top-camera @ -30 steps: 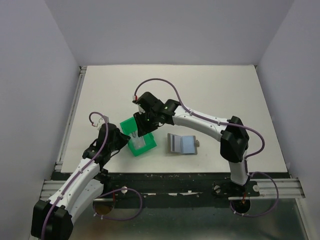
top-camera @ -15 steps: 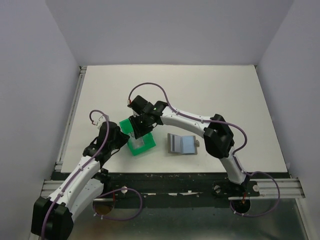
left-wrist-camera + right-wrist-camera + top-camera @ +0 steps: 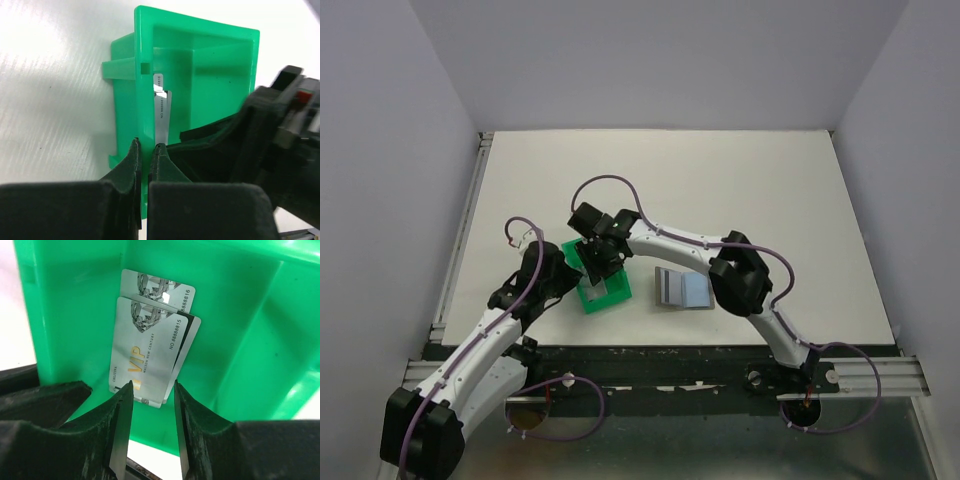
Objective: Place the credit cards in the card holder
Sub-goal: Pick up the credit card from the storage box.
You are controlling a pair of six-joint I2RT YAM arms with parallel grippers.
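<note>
Credit cards (image 3: pixel 147 350): small fanned stack, at least two and maybe a third behind, silver, lying flat on the floor of green bin (image 3: pixel 235 340). Front one marked VIP; dark stripe peeking out on one behind. From left wrist view, partly hidden by the near wall.

Card holder (image 3: pixel 682 289): lying open on table (image 3: pixel 770 200), just right of bin, apart from cards, light inside facing up. Left half looks striped; cannot tell whether a card sits there.

Left gripper (image 3: pixel 145 155): pinched tight on bin's near wall, bracing it. Right gripper (image 3: pixel 151 390): down inside bin, jaws roughly half apart, framing the end of the front card nearest them. Pads (image 3: pixel 120 415) not on it, nothing held.

Handling, judged not seen:
- Very light, thin, stiff but springy. No crush risk, moderate squeeze fine.
- Glossy faces, likely slippery against pads and against each other. Expect neighbours to drag along or fan out further.
- Flat on bin floor means no gap beneath. Hard to get a finger under; probably need to tip or slide the front card up off the floor first.
- Best hold: across the faces at the exposed short end, deep enough to stop pivoting, leaving the far end free for slotting.
- One card at a time; check for doubles before leaving bin.
- Bin light too, likely to skid without the brace.
</note>
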